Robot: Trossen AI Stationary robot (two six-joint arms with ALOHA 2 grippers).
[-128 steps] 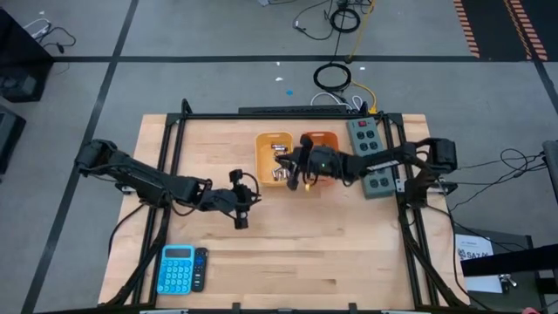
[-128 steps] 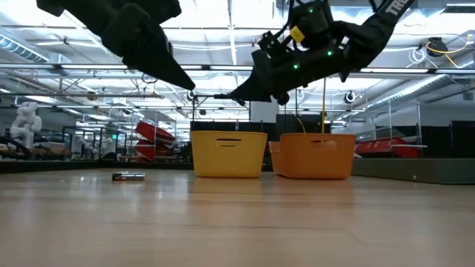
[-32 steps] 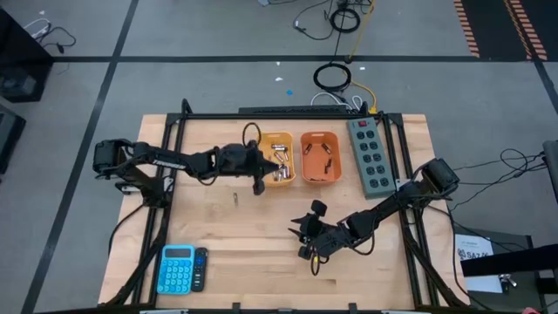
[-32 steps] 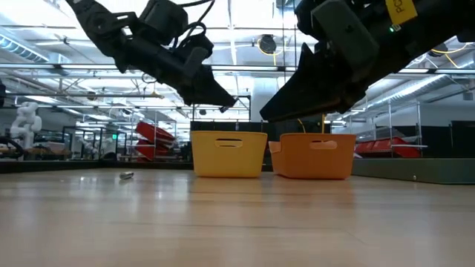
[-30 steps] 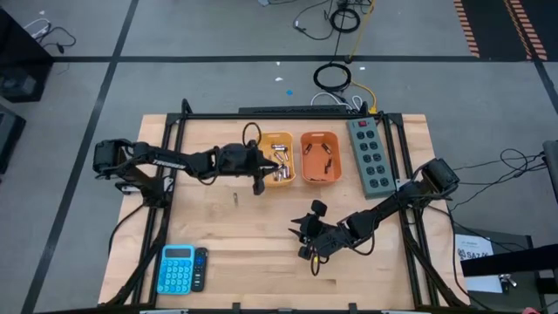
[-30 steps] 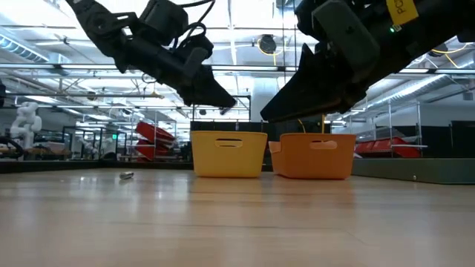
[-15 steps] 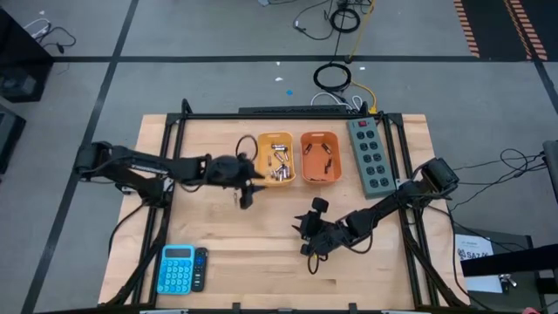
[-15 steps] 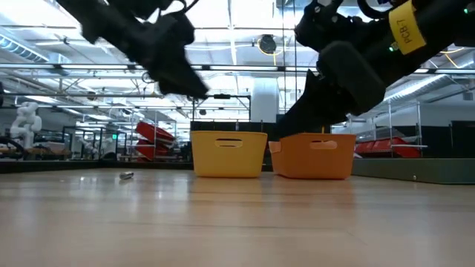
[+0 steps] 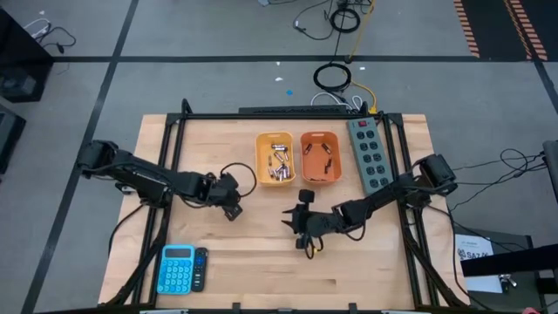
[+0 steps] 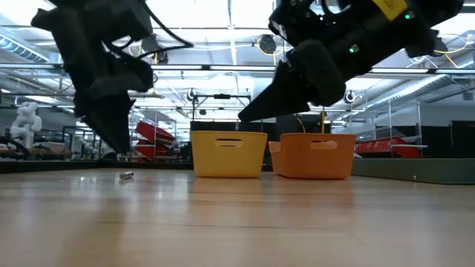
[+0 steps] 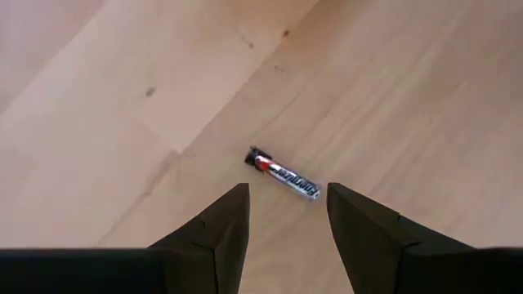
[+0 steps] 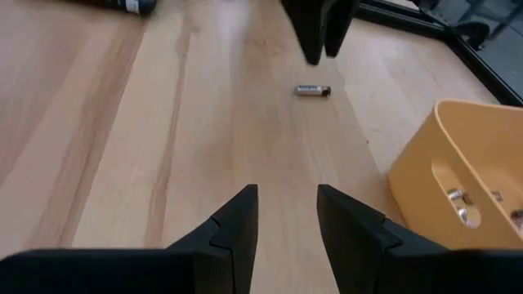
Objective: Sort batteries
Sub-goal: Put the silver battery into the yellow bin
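One loose battery [image 11: 283,173], silvery with a dark end, lies flat on the bare wood; it also shows in the low view [image 10: 126,176] and the right wrist view [image 12: 312,90]. My left gripper [image 11: 288,196] hovers just above it, open and pointing down, touching nothing [image 9: 230,204]. My right gripper [image 9: 302,228] hangs open and empty over the table's middle, its fingers [image 12: 286,192] aimed toward the left gripper. Silvery batteries lie in the yellow bin [image 9: 275,159]. Darker ones lie in the orange bin [image 9: 319,159].
A grey power strip [image 9: 368,157] lies right of the bins near the table's right edge. A blue calculator [image 9: 177,269] and a dark slim device [image 9: 200,267] sit at the near left corner. Bare wood spreads across the near half of the table.
My left gripper has left the yellow bin, moved toward the near and left edges, and come down over the loose battery, its fingers now pointing down. My right gripper has shifted a little toward the far and left edges. The battery has stayed put.
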